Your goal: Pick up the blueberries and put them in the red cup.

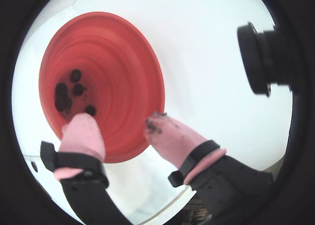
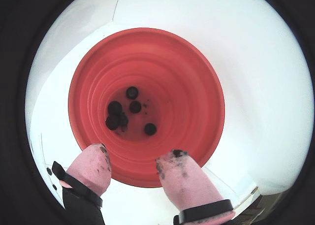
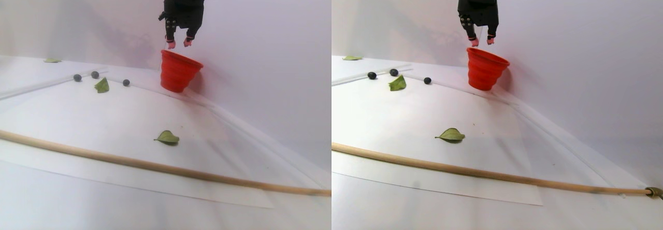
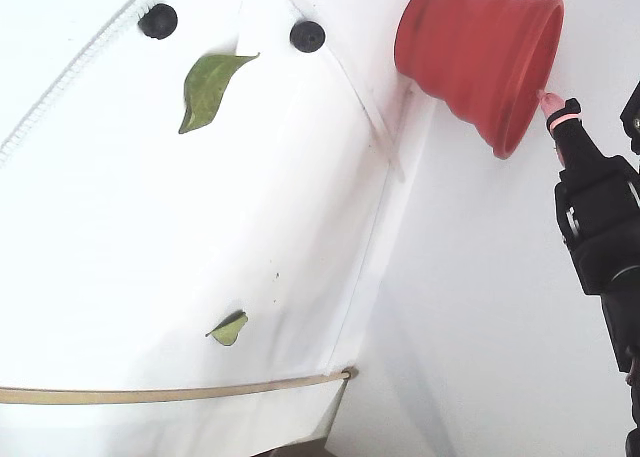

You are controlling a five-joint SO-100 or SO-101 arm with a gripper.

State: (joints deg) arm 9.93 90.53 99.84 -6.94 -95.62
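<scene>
The red cup [image 2: 187, 97] stands upright at the back of the white sheet, close to the wall [image 3: 178, 72] [image 4: 470, 47]. Several blueberries [image 2: 132, 92] lie on its bottom, seen in both wrist views [image 1: 76, 75]. My gripper [image 2: 137, 152] hangs just above the cup's rim [image 3: 178, 43], open, with nothing between its pink, stained fingertips [image 1: 83, 131]. Three more blueberries [image 3: 77, 77] [image 3: 95, 74] [image 3: 126, 82] rest on the table to the left of the cup in the stereo pair view. Two of them show in the fixed view [image 4: 158, 20] [image 4: 307, 35].
Green leaves lie on the sheet [image 3: 102, 85] [image 3: 167, 137] [image 4: 208, 87], and one lies far left at the back [image 3: 52, 60]. A long wooden stick [image 3: 155, 165] crosses the front of the sheet. A black camera lens [image 1: 261, 57] juts in beside the gripper.
</scene>
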